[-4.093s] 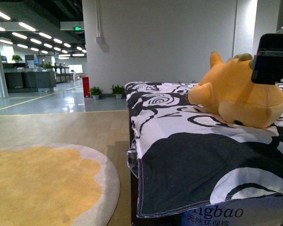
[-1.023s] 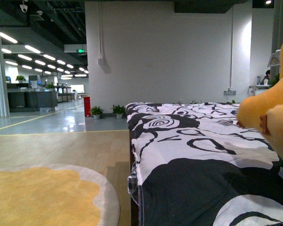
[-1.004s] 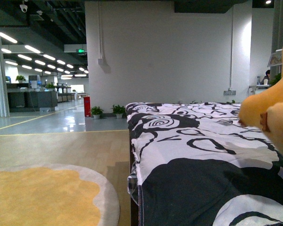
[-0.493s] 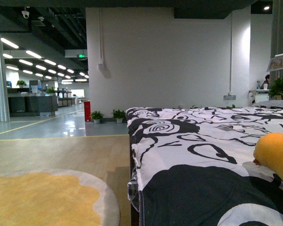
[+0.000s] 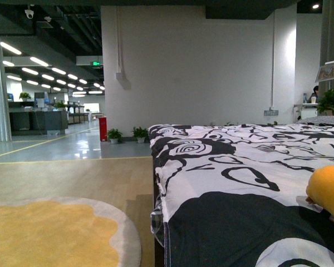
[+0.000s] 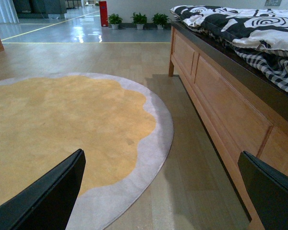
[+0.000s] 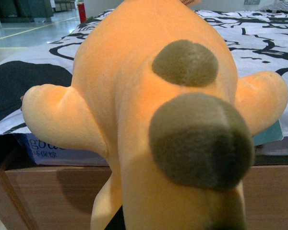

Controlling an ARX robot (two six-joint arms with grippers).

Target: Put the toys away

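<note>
Plush (image 7: 149, 110): at bed's (image 5: 211, 167) near edge, right end, close before the right tool, long axis running away from it; that tool's jaws hidden, grip cannot be told; left tool (image 6: 161, 155) gaping, empty, over floor (image 6: 182, 143).

So the plush (image 5: 329, 192) isn't lying out on the bed's quilt (image 5: 222, 178) anymore. Four seconds back it sat there in full view with the black pincer right over it. Then it loomed big at the right edge, and now only an orange lump pokes in low on the right. The pincer's gone from the front view too.
</note>
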